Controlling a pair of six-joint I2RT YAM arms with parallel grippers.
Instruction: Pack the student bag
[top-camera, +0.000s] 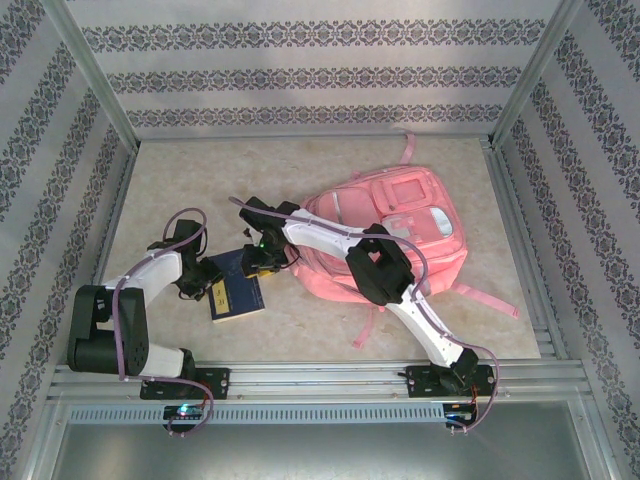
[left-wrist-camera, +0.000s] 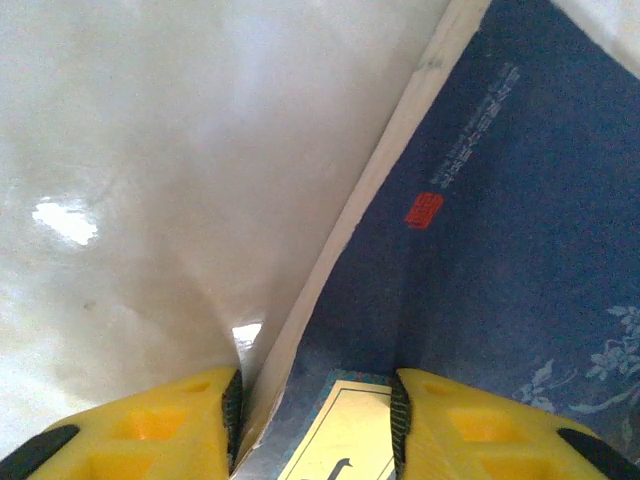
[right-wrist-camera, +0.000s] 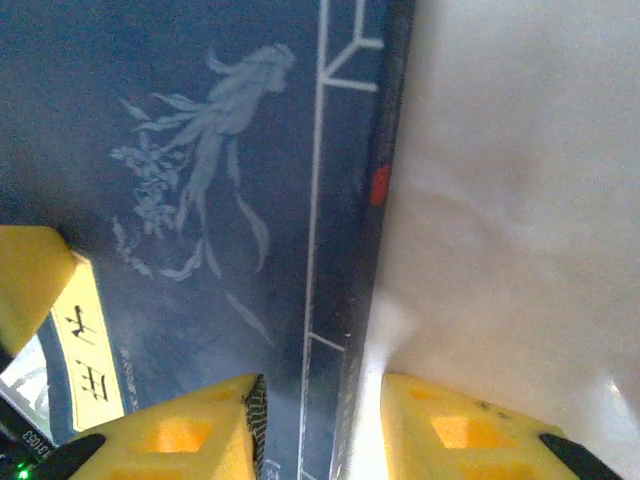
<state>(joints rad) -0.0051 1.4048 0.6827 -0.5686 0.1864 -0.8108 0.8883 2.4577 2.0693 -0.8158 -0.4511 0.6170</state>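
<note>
Top external: left gripper (top-camera: 203, 283) part open astride the left edge of a blue book (top-camera: 237, 293), grip cannot be told; right gripper (top-camera: 262, 262) likewise at its right edge; pink student bag (top-camera: 400, 215) lies flat just right of the book

The blue book (left-wrist-camera: 520, 250) carries pale characters (left-wrist-camera: 478, 130); too small to read.
</note>
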